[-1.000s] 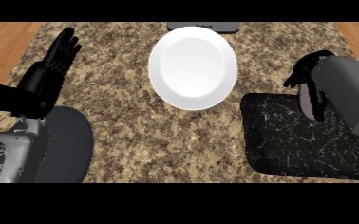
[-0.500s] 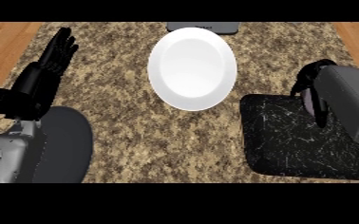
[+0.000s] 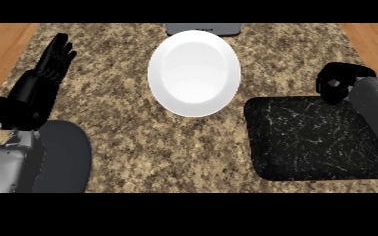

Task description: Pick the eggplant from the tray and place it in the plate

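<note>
Black and veined like marble, the tray (image 3: 310,137) sits at the near right with its top bare; only a bit of the eggplant can be seen. Just beyond its far right corner the right hand (image 3: 341,82) is curled around the eggplant. Farther off lies the white plate (image 3: 194,72), bare, and the left hand (image 3: 46,80) rests open at the left.

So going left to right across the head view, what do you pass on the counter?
The robot's open black left hand with fingers up at the left edge → round white plate → dark speckled square tray → black right hand curled at the tray's far right corner. A bit of the eggplant shows in that hand.
</note>
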### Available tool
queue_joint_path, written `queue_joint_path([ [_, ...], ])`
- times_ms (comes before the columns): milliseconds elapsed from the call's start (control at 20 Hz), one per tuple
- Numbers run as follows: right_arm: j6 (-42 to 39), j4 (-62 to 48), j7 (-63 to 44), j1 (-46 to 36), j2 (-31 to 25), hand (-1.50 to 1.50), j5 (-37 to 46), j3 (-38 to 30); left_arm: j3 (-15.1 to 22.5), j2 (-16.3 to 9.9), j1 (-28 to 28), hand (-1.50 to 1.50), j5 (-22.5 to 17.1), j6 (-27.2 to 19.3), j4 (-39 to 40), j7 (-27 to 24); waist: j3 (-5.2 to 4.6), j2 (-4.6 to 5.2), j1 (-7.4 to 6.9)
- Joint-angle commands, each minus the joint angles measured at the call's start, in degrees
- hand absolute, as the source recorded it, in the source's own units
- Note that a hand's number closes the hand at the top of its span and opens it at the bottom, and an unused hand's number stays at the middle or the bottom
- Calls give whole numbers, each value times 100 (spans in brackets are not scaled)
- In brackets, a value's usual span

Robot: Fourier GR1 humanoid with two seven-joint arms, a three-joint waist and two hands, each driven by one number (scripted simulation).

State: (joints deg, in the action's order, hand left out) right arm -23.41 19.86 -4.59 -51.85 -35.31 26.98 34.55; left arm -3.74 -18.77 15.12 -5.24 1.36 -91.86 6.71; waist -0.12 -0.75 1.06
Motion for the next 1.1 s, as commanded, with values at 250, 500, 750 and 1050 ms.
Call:
queue_joint_path([
  [250, 4378, 578, 641, 1100, -491, 150, 40, -699, -133, -96, -57, 0, -102, 86, -44, 67, 29, 50, 76],
  [500, 4753, 1602, 1308, 1766, -555, 150, -396, -1123, -109, 3, -217, 0, -43, 91, -49, -90, 8, 20, 57],
  [750, 4677, 3149, 1800, 2095, -585, 150, -890, -1362, -139, 13, -350, 0, -47, 119, -59, -152, 0, -28, 155],
  [1050, 4140, 4887, 1763, 2266, -551, 150, -1590, -1628, -146, -19, -111, 0, 49, 69, -45, -63, 4, 3, 93],
])
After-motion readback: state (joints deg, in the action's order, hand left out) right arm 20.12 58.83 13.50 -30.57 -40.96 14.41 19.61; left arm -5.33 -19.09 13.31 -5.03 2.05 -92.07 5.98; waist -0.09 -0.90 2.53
